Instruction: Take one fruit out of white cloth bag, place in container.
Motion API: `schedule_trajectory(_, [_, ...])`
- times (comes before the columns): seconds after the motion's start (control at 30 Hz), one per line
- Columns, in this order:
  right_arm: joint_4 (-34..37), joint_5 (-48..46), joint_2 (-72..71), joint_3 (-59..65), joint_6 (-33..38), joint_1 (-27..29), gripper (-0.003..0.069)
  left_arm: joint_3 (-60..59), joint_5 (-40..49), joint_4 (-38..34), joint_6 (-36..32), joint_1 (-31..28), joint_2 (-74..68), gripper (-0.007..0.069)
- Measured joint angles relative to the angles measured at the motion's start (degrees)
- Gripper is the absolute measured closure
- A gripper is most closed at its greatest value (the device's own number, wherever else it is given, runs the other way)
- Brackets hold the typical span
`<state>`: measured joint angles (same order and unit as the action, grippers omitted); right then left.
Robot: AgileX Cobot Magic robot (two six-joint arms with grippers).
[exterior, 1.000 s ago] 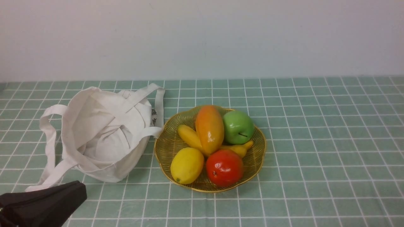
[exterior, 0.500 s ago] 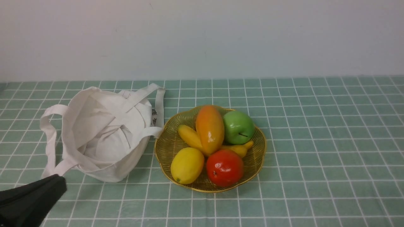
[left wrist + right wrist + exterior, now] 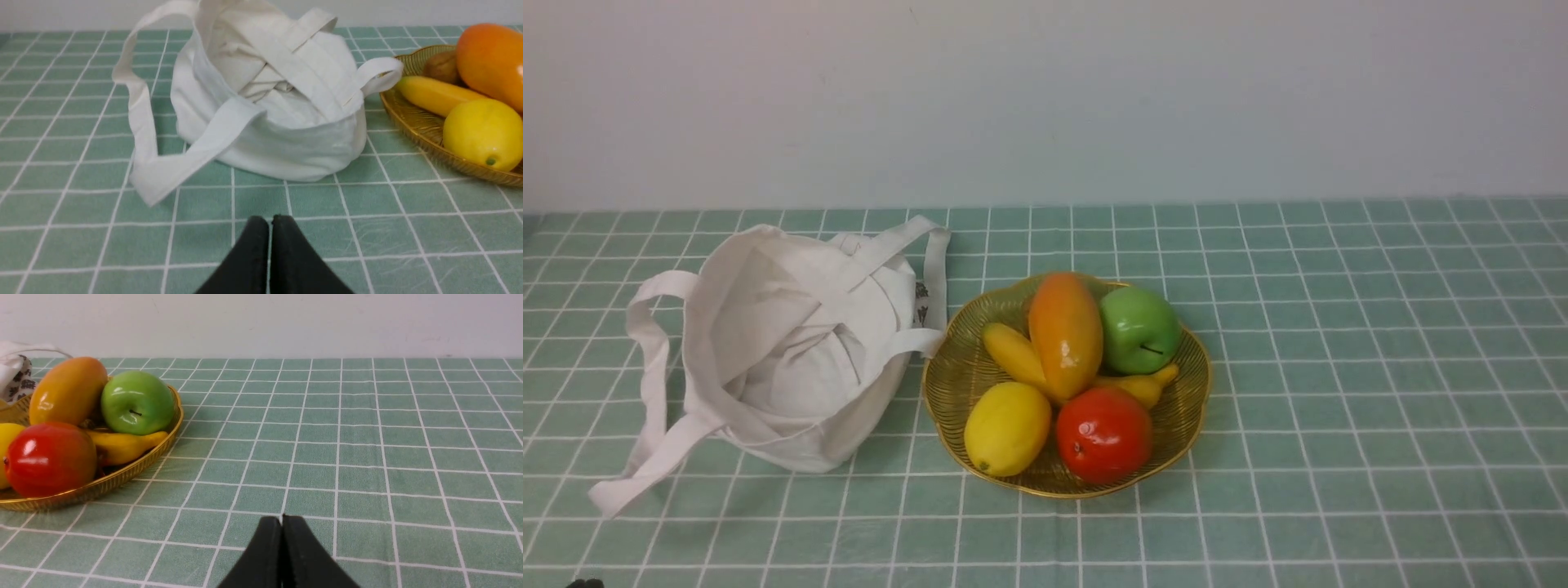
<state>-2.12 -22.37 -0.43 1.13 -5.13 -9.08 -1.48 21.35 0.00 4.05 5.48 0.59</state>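
The orange mango-like fruit (image 3: pixel 1065 333) lies in the gold wire container (image 3: pixel 1188 408), also seen in the left wrist view as the fruit (image 3: pixel 492 61) and in the right wrist view as the fruit (image 3: pixel 67 390). The white cloth bag (image 3: pixel 792 351) slumps open to the container's left, one strap resting on its rim. My left gripper (image 3: pixel 270 220) is shut and empty, low over the cloth in front of the bag (image 3: pixel 269 106). My right gripper (image 3: pixel 282 519) is shut and empty, to the right of the container (image 3: pixel 122 477). Neither arm shows in the front view beyond a dark speck at the bottom left.
In the container also lie a yellow lemon (image 3: pixel 1006 428), a round red fruit (image 3: pixel 1103 434), a green apple (image 3: pixel 1138 329) and yellow bananas (image 3: pixel 1015 353). A green checked tablecloth (image 3: pixel 1339 367) covers the table; a pale wall stands behind.
My left gripper has drawn back toward the bottom left and out of the front view. The bag's lower strap, which it covered, now shows. Bag, container and fruits have not moved.
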Motion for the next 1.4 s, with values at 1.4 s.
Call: schedule_trajectory(1.4, [0.00, 0.00, 0.00, 0.00, 0.00, 0.00, 0.0674, -0.06, 0.55, 0.00, 1.76, 0.33, 0.00, 0.0632])
